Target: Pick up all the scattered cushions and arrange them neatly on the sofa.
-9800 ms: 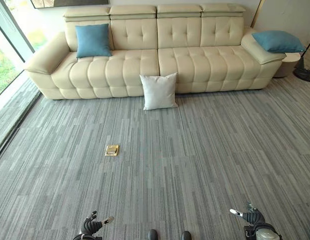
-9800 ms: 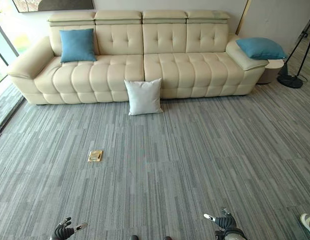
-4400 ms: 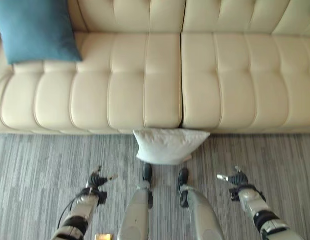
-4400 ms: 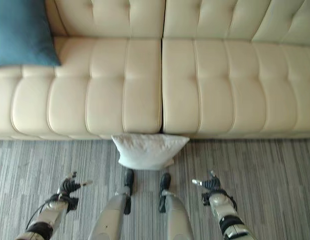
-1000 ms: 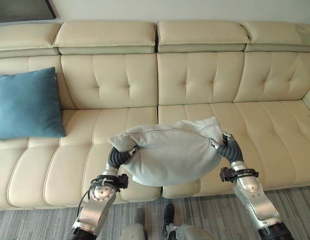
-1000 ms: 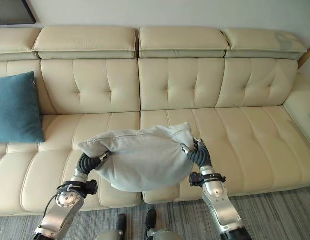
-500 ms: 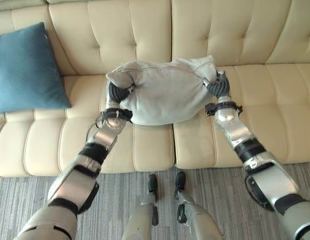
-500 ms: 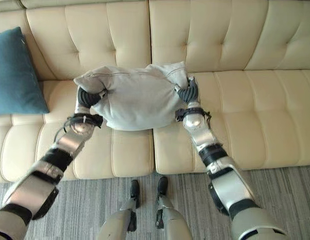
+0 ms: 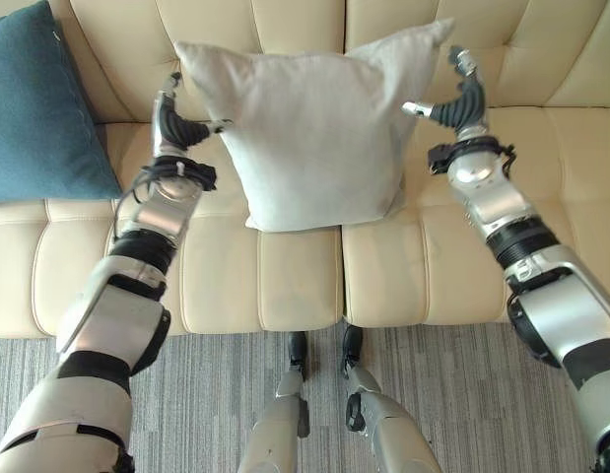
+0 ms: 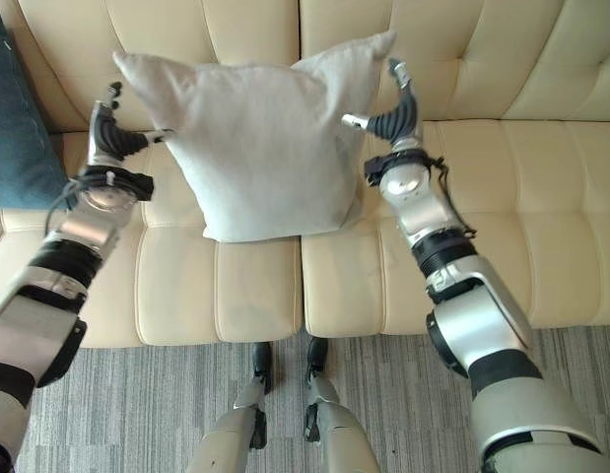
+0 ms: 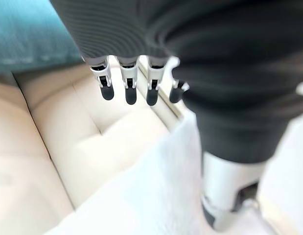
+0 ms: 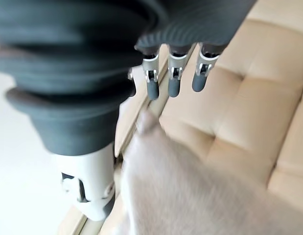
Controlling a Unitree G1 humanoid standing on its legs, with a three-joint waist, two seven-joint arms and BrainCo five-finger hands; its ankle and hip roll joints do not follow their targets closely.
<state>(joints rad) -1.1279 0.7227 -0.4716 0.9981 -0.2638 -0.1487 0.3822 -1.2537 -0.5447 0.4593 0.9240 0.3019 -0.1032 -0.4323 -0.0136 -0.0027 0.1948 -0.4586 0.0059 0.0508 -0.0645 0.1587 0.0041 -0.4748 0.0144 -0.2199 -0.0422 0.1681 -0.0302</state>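
A white cushion (image 9: pixel 306 128) stands upright on the cream sofa (image 9: pixel 295 286), leaning on the backrest over the middle seam. My left hand (image 9: pixel 174 122) is open beside its left edge, thumb tip close to the fabric. At the right edge my right hand (image 9: pixel 460 102) is open too, with fingers spread and raised. Straight fingers (image 11: pixel 127 91) over the seat show in the left wrist view, with the white cushion (image 11: pixel 156 196) beside the hand. In the right wrist view the fingers (image 12: pixel 173 81) are straight, and the cushion (image 12: pixel 190 196) lies close by. A blue cushion (image 9: pixel 38 108) leans on the backrest at the left.
Grey striped carpet (image 9: pixel 452 394) runs along the sofa's front. Bare seat lies to the right of the white cushion, and a narrower stretch lies between it and the blue cushion.
Half a second ago both hands held the white cushion over the seat. It now stands upright against the backrest, and both hands have opened and drawn off to its sides.
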